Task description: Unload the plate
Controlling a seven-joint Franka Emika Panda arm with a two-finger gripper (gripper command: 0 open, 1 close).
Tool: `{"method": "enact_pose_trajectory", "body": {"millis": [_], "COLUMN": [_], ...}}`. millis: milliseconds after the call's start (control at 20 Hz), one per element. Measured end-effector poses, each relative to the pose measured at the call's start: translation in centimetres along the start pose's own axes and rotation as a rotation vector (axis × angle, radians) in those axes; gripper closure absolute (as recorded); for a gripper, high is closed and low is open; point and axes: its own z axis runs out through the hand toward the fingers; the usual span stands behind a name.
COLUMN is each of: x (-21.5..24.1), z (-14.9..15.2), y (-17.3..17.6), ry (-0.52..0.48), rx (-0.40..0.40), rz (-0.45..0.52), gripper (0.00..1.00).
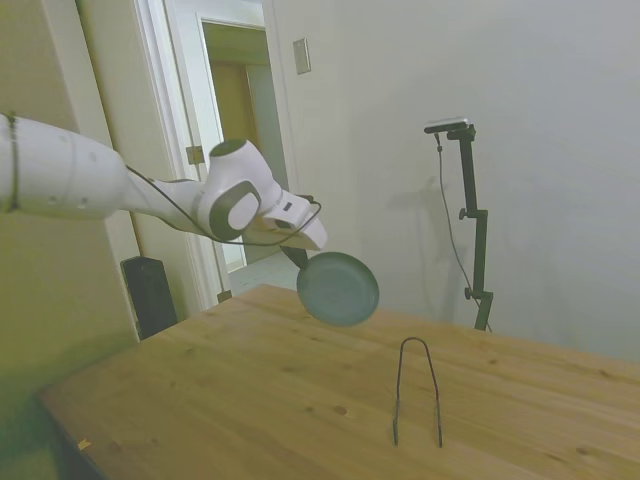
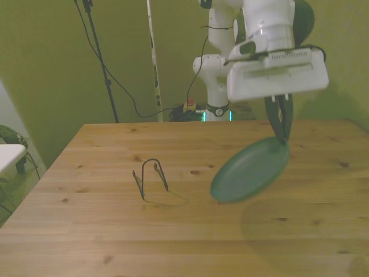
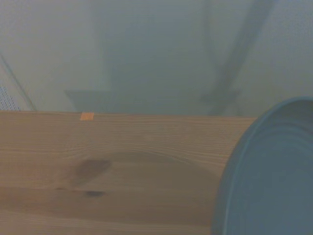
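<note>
The round dark green plate point(image 2: 251, 169) hangs tilted in the air above the table, held by its upper rim. My gripper point(image 2: 280, 131) is shut on that rim, its dark fingers point(image 2: 282, 118) pointing down. In the side view the plate point(image 1: 338, 288) faces the camera, off to the left of the thin black wire stand point(image 1: 416, 391), and the gripper point(image 1: 298, 260) grips its upper left edge. The stand point(image 2: 149, 178) holds nothing and sits toward the front view's left, well apart from the plate. Close up in the wrist view, the plate point(image 3: 274, 181) fills one corner.
The wooden table point(image 2: 173, 231) spreads below, with the plate's shadow point(image 2: 282, 225) on it. A small orange mark point(image 3: 86, 116) lies at a table edge. A doorway point(image 1: 240, 130) stands behind the arm in the side view.
</note>
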Motion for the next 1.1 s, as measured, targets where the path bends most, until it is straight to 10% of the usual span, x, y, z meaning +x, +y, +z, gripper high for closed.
{"method": "enact_pose_trajectory", "body": {"millis": [300, 850, 900, 1100], "x": [1.9, 1.2, 1.2, 1.1], "z": [9.3, 15.6, 15.8, 16.0], "y": [-0.4, 2.3, 2.5, 2.7], "ry": [-0.078, -0.148, -0.151, -0.161], "rx": [-0.069, -0.148, -0.153, -0.164], "rz": [0.015, 0.035, 0.036, 0.037], "gripper": [1.00, 1.00, 0.00, 0.00]}}
